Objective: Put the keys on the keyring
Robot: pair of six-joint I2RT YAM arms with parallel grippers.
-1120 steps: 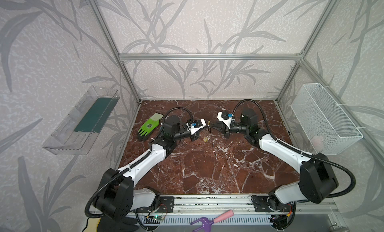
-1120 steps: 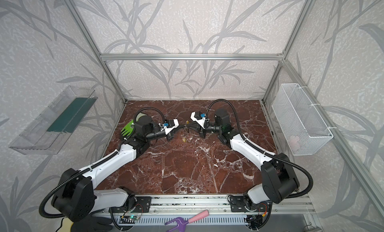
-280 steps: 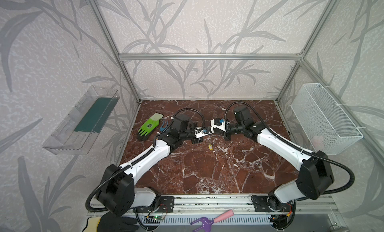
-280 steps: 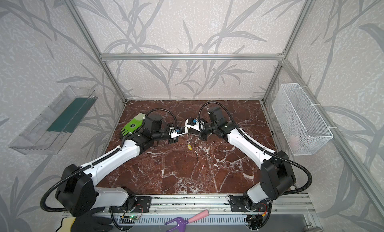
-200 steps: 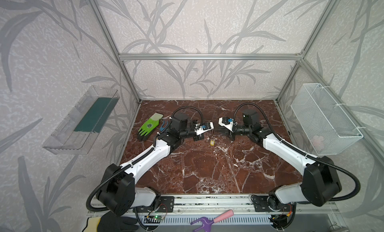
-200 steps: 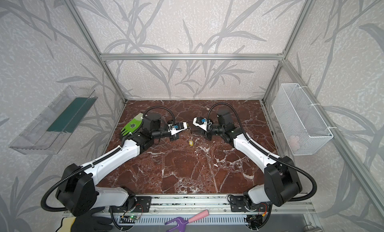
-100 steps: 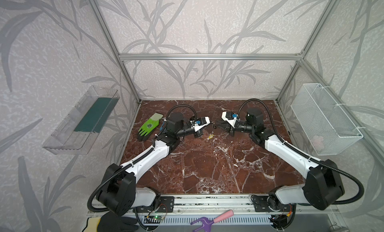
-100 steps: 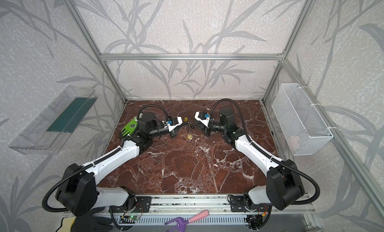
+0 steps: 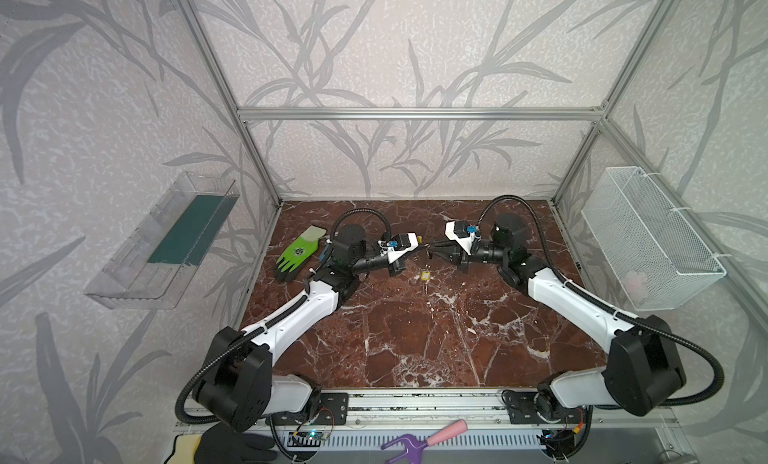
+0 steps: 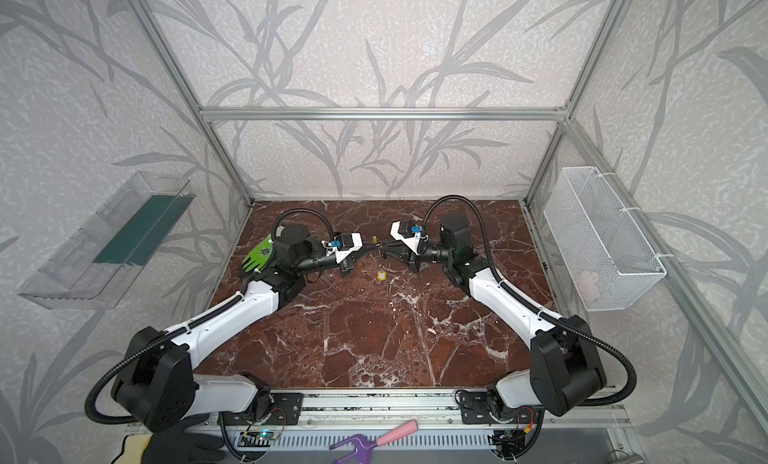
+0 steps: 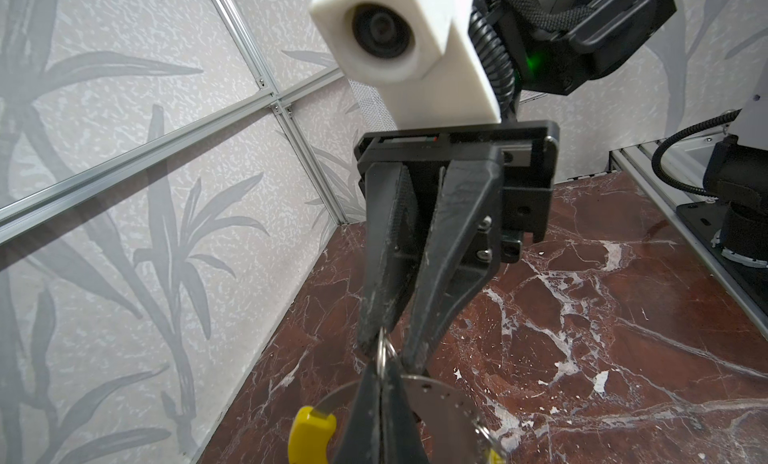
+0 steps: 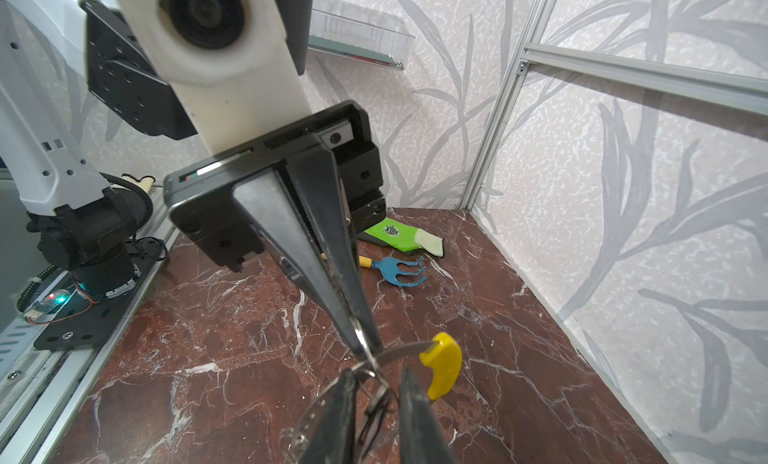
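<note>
Keyring [image 12: 442, 364] between left gripper [image 9: 420, 247] and right gripper [image 9: 435, 247]; tagged key [image 9: 425, 276] hanging below; glove [image 9: 298, 253] rear left.

The keyring [image 12: 401, 350] is pinched at its grey band by the left gripper [image 12: 368, 345], jaws pressed together, beside the yellow segment [image 12: 442, 366]. A small wire ring [image 12: 370, 368] is straddled by the right gripper [image 12: 377, 383], jaws slightly parted. Beyond, a blue rake [image 12: 399, 271] and a green glove [image 12: 392, 232] are seen.

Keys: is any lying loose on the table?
No; the yellow-tagged key hangs below the keyring, which is held up between the two grippers.
</note>
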